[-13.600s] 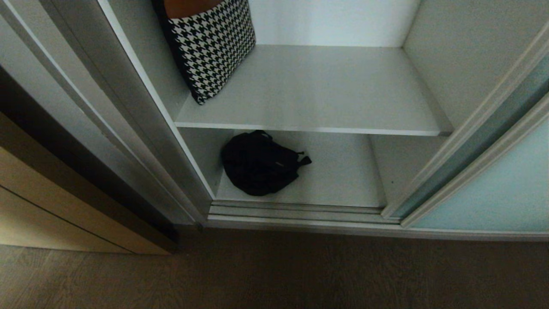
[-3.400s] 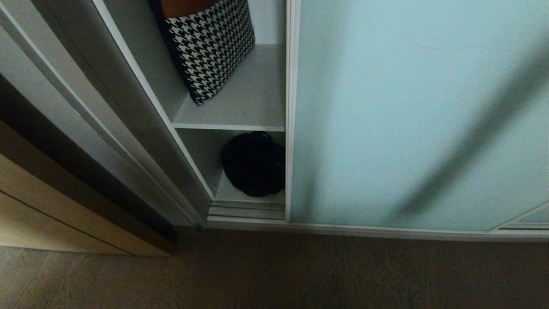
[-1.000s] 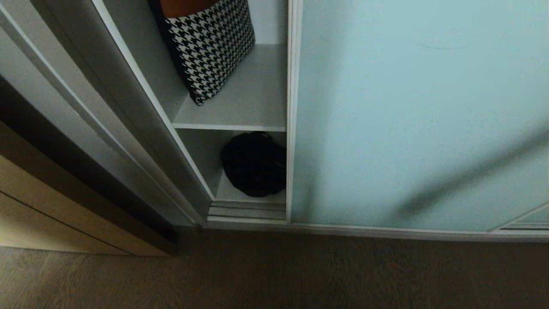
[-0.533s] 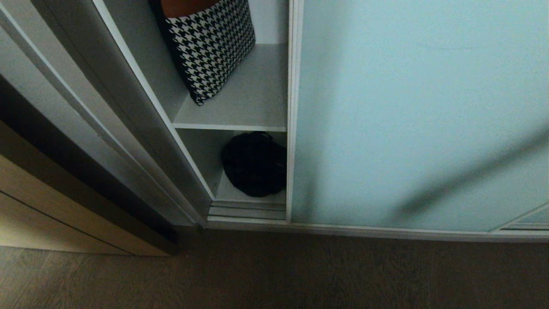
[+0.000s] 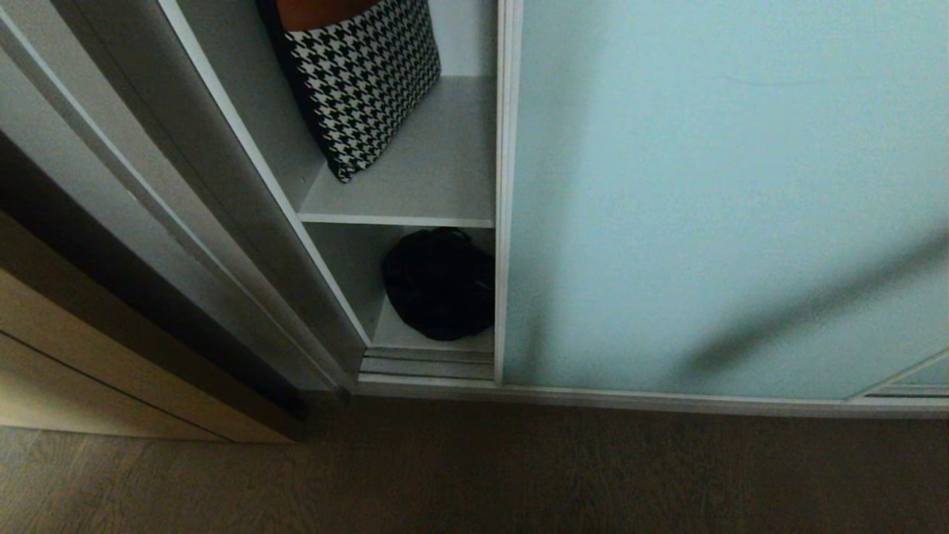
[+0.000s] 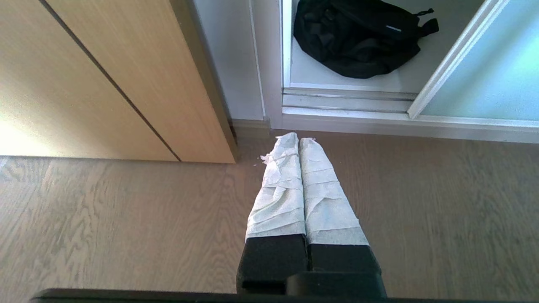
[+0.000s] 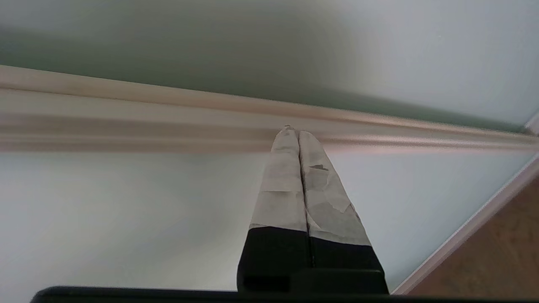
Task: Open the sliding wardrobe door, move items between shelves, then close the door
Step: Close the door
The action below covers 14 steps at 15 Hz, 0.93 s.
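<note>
The sliding wardrobe door (image 5: 704,193), frosted pale blue-green glass, covers most of the opening and leaves a narrow gap at its left edge. In that gap a houndstooth bag (image 5: 363,81) leans on the upper shelf (image 5: 437,178), and a black bag (image 5: 437,285) lies on the lower shelf (image 5: 463,343). My right gripper (image 7: 293,130) is outside the head view. It is shut and empty, its taped tips at the door's silver frame strip (image 7: 126,118), close over the glass (image 7: 126,210). My left gripper (image 6: 299,139) hangs shut over the wooden floor, in front of the black bag (image 6: 358,38).
A tan wooden panel (image 5: 74,371) stands left of the wardrobe's side wall. The ridged silver floor track (image 5: 426,365) runs along the foot of the opening. Brown wood floor (image 5: 519,475) lies in front. An arm's shadow (image 5: 815,304) crosses the glass.
The door, wide open long before, now covers most of the opening. Over the last second its edge and both bags have stayed put. The shadow on the glass lies flatter than seconds ago.
</note>
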{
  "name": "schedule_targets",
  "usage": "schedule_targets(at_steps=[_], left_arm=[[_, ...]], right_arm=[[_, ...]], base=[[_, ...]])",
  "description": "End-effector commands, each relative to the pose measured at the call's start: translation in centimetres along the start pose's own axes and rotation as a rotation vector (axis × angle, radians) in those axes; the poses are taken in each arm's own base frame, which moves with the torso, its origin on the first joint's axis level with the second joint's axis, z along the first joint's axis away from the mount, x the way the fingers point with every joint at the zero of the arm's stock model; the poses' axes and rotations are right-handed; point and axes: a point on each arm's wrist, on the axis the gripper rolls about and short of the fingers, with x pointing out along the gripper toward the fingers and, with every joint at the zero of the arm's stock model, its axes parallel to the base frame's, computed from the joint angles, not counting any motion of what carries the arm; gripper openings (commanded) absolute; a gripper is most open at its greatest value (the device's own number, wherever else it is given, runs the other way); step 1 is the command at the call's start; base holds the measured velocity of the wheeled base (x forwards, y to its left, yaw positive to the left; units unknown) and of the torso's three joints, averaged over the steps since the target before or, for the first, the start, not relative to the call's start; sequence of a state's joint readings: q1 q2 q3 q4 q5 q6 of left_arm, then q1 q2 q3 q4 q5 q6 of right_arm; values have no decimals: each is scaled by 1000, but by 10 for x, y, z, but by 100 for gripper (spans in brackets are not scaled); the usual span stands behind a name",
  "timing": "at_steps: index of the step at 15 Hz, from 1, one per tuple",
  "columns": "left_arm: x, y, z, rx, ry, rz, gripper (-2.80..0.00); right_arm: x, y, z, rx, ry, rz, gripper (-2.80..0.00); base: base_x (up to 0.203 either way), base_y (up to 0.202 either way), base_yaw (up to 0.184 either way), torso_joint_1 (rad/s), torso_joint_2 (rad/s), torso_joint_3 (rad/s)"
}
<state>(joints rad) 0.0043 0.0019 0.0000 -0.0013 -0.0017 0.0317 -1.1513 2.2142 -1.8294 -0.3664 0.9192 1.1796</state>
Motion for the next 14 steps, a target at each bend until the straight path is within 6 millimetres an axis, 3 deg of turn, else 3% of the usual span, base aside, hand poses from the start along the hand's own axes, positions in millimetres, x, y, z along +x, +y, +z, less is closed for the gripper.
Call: schedule_targets(at_steps=[1, 6, 14], left_arm=[[0, 0, 0, 1, 1, 0, -280], [0, 0, 0, 1, 1, 0, -280], [0, 0, 0, 1, 1, 0, -280]], right_arm=[[7, -14, 2, -11, -9, 11, -280], [19, -26, 1, -43, -52, 47, -280], [51, -33, -18, -61, -64, 67, -280]], base=[[0, 0, 0, 0, 0, 0], [0, 0, 0, 0, 0, 0], [0, 0, 0, 0, 0, 0]])
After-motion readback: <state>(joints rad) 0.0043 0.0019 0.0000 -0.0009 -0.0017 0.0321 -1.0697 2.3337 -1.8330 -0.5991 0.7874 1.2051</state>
